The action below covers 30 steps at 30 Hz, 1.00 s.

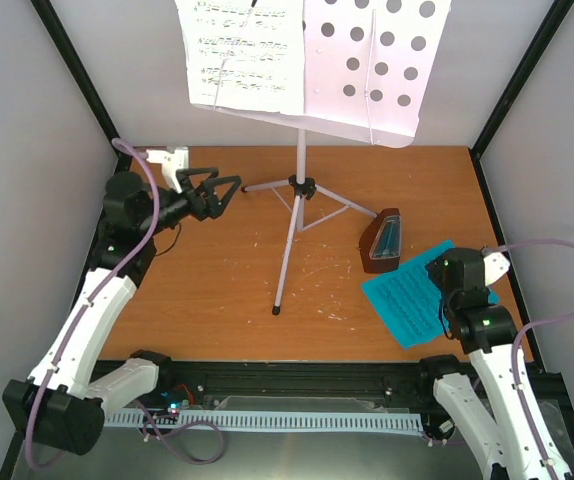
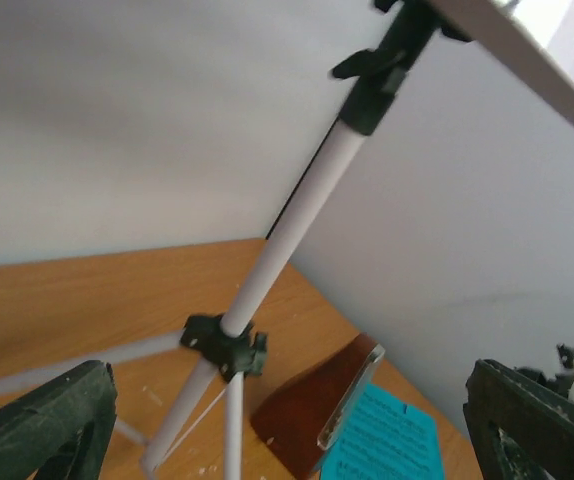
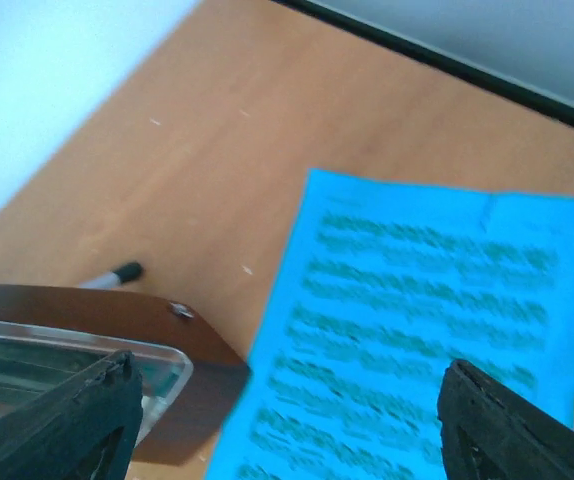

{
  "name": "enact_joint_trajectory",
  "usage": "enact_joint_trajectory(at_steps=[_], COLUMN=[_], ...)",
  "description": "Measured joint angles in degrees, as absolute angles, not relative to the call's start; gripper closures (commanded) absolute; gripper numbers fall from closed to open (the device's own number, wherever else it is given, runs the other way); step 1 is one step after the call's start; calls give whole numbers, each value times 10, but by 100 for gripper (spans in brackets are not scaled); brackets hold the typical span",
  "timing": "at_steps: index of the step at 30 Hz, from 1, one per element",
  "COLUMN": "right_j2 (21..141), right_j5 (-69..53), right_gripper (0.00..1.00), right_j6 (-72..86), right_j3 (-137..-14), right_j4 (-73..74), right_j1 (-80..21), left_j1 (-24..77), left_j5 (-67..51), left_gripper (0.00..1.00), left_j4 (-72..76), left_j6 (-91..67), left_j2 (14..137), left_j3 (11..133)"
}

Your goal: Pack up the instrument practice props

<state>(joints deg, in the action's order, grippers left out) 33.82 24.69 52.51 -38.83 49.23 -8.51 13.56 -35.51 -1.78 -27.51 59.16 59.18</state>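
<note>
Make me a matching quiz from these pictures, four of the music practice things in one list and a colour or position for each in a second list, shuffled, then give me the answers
Column one:
1. sheet music
2. metronome
3. booklet
4. music stand

Column two:
A. teal, lying flat on the table
B. brown with a clear front
C. white, propped up high on the perforated desk
D. upright on three spread legs

Pairs: 1-C, 2-B, 3-A, 4-D
</note>
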Motion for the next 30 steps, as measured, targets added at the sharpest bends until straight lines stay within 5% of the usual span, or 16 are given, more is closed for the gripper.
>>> enact_joint_trajectory(at_steps=[8, 17, 22, 30], right_j2=[410, 565, 629, 769], right_j5=[56, -47, -84, -118], right_gripper=[21, 20, 21, 27], right_j6=[369, 242, 198, 206], right_j3=[-351, -372, -515, -942], right_j4=[257, 142, 148, 196], right_j1=[-107, -411, -500, -508], left_j1=[-38, -99, -99, -58], left_j5=[-464, -533, -548, -529], left_gripper=[5, 11, 29, 34], left_j4=[22, 55, 61, -18], left_j6=[-353, -395, -390, -321], left_j2=[569, 581, 608, 704], left_j3=[518, 558, 635, 873])
